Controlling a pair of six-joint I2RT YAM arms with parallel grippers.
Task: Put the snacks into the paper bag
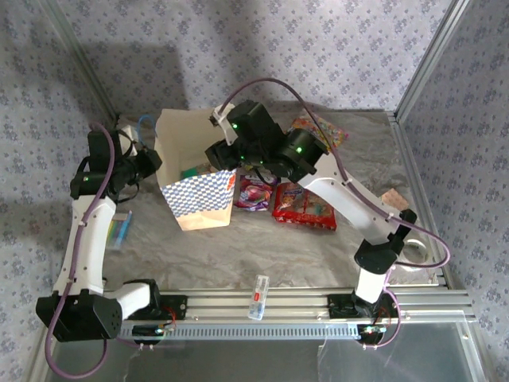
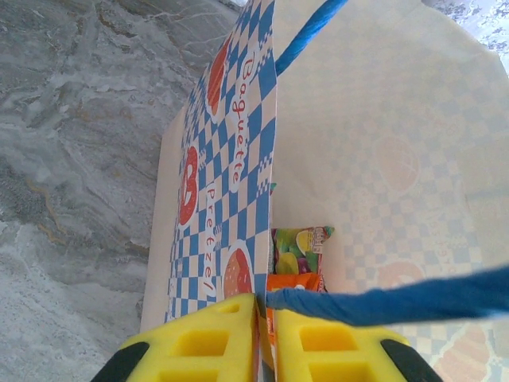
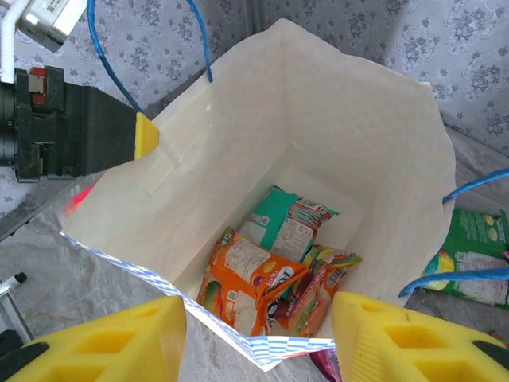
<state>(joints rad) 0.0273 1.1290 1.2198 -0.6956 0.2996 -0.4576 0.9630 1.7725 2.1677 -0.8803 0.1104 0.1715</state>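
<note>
Kraft paper bag (image 1: 199,203) stands upright, its nine-o'clock rim pinched tight by the left gripper (image 2: 265,306). Over its mouth hovers the right gripper (image 3: 256,318), fingers apart and empty. Orange and teal snacks (image 3: 246,278) lie inside; a purple packet (image 1: 254,193) and a red packet (image 1: 305,205) lie at the bag's three o'clock.

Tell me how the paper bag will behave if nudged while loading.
Probably light and easy to shove or tip: the paper bag stands tall with only a few packets inside. Its walls look thin and floppy, bowing at the rim, so they would likely crumple. The left gripper, shut on one wall, should steady it.
</note>
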